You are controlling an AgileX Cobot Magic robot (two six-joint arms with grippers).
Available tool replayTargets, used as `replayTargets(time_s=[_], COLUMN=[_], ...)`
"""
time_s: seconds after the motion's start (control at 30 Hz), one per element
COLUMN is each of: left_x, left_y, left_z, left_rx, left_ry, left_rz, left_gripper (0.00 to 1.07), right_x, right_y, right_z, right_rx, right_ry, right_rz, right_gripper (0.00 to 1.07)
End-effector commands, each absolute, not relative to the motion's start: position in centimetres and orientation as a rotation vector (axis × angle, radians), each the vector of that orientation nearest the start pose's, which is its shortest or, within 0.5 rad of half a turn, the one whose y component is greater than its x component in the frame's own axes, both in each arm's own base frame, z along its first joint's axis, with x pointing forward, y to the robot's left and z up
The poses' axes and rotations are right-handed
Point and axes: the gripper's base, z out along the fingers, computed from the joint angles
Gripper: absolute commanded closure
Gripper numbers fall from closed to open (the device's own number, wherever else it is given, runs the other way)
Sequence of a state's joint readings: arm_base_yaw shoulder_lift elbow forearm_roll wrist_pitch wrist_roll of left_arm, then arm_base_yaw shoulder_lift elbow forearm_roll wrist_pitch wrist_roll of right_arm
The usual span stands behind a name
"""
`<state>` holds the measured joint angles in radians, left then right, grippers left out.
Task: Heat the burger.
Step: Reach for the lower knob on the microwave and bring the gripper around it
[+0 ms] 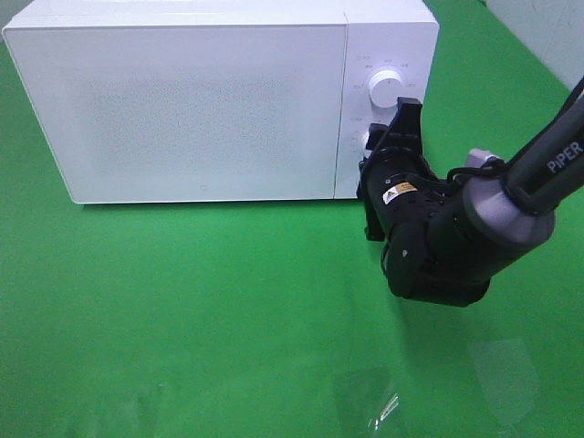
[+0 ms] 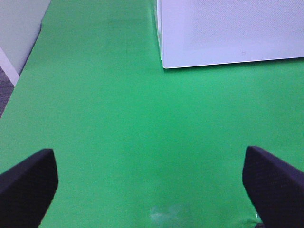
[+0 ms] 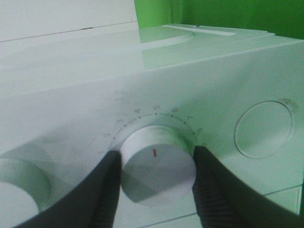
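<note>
The burger is out of view in every frame. The white microwave [image 1: 182,100] stands at the back of the green table with its door closed. My right gripper [image 1: 383,139] is at the control panel, its fingers closed on either side of the lower knob [image 1: 367,139]. In the right wrist view the two dark fingers [image 3: 107,190] press both sides of that white knob [image 3: 156,166], whose red mark points at the dial scale. My left gripper [image 2: 152,190] is open and empty above bare green cloth, short of the microwave's corner [image 2: 164,64]; it does not show in the exterior view.
An upper knob [image 1: 380,88] sits above the gripped one. A round button [image 3: 263,128] sits on the panel beside the gripped knob. A grey wall and the table edge [image 2: 9,76] lie to one side of the left gripper.
</note>
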<state>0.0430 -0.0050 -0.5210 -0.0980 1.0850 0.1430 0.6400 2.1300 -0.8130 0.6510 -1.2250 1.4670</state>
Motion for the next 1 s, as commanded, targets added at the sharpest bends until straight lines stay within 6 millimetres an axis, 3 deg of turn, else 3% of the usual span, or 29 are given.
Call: replayTargets(time_s=[0.03,0.6,0.9,1.0], left_x=[-0.91,-0.91,-0.91,-0.91], left_y=[-0.85,-0.85,-0.85,-0.85], left_z=[28.16,28.16,28.16,28.16], left_rx=[0.104,0.104,0.104,0.104], left_ry=[2.02,2.02,2.02,2.02], left_rz=[0.0,0.0,0.0,0.0], left_gripper=[0.09,0.09,0.09,0.09], right_x=[32.77,32.76,32.76,32.76], right_y=[18.02,17.94,17.8,17.69], right_z=[13.26,13.31,13.45,13.84], right_rx=[1.123,1.056,1.031,1.01], right_ry=[1.085,1.114,1.125,1.128], right_rz=[1.426,1.348,1.297,1.26], right_gripper=[1.07,1.01,0.78,0.65])
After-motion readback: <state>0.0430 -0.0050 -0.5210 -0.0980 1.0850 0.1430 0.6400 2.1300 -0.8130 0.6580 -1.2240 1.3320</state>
